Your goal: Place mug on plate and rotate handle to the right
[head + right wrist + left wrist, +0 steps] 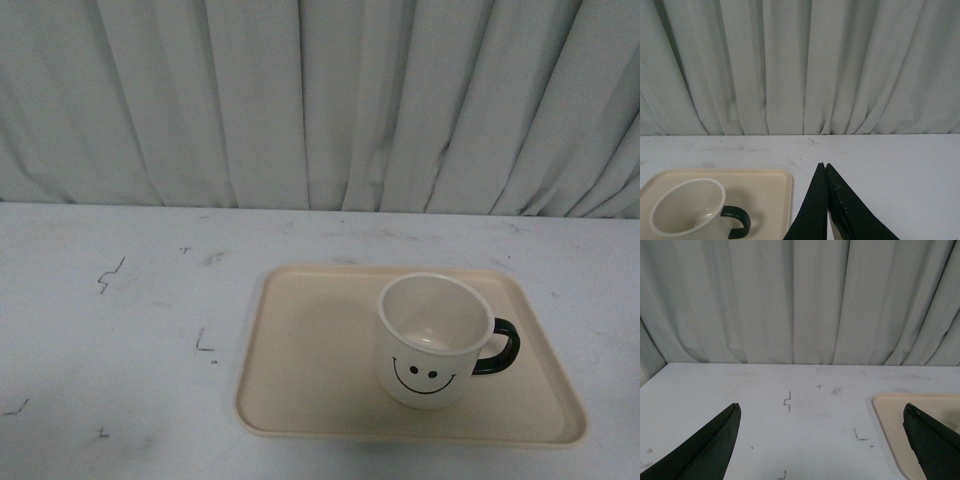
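Note:
The cream-white mug with a black smiley face stands upright on the beige plate, right of the plate's middle. Its black handle points to the right. Neither arm shows in the front view. In the left wrist view my left gripper is open over bare table, with a corner of the plate beside one finger. In the right wrist view my right gripper is shut with nothing in it, off the plate and apart from the mug and its handle.
A white table with small dark scuff marks carries the plate. A pleated grey curtain hangs along the table's far edge.

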Available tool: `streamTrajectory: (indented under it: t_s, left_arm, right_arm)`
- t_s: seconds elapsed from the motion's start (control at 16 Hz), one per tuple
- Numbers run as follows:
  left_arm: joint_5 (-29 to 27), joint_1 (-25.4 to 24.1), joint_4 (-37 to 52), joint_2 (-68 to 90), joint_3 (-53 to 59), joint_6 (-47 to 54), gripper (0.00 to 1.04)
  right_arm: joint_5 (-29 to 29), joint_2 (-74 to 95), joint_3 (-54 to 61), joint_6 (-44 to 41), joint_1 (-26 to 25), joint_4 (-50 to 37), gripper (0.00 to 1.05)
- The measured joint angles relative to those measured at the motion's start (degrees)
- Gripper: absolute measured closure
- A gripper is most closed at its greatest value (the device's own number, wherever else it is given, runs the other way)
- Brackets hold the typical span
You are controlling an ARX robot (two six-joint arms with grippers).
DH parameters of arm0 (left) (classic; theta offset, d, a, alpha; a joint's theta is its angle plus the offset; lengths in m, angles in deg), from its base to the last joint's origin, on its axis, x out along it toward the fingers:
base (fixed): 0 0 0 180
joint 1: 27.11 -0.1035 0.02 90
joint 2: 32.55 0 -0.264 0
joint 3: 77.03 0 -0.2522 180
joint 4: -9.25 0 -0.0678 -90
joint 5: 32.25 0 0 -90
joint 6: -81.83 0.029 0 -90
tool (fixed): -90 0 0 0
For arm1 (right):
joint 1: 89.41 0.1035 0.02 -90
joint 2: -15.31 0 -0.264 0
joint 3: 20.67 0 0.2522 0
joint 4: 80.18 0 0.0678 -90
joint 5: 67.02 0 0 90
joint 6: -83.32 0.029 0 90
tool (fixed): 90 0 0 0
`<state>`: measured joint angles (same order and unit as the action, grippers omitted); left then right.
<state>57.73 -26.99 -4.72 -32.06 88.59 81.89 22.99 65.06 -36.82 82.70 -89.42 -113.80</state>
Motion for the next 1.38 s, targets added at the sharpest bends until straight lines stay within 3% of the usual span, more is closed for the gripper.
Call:
streamTrajectory:
  t_s: [0.62, 1.31, 1.38]
  left_arm:
    - [0.0, 0.0, 0.0, 0.0, 0.0, 0.0, 0.07]
    - [0.0, 0.0, 0.0, 0.0, 0.0, 0.0, 0.07]
    - [0.0, 0.0, 0.0, 0.0, 0.0, 0.0, 0.07]
  right_arm:
    - [0.0, -25.4, 1.7, 0.0, 0.0, 23.2, 1.03]
    - [0.0, -39.9, 1.7, 0.0, 0.0, 37.5, 1.03]
    - [0.0, -43.1, 1.7, 0.0, 0.0, 42.6, 1.03]
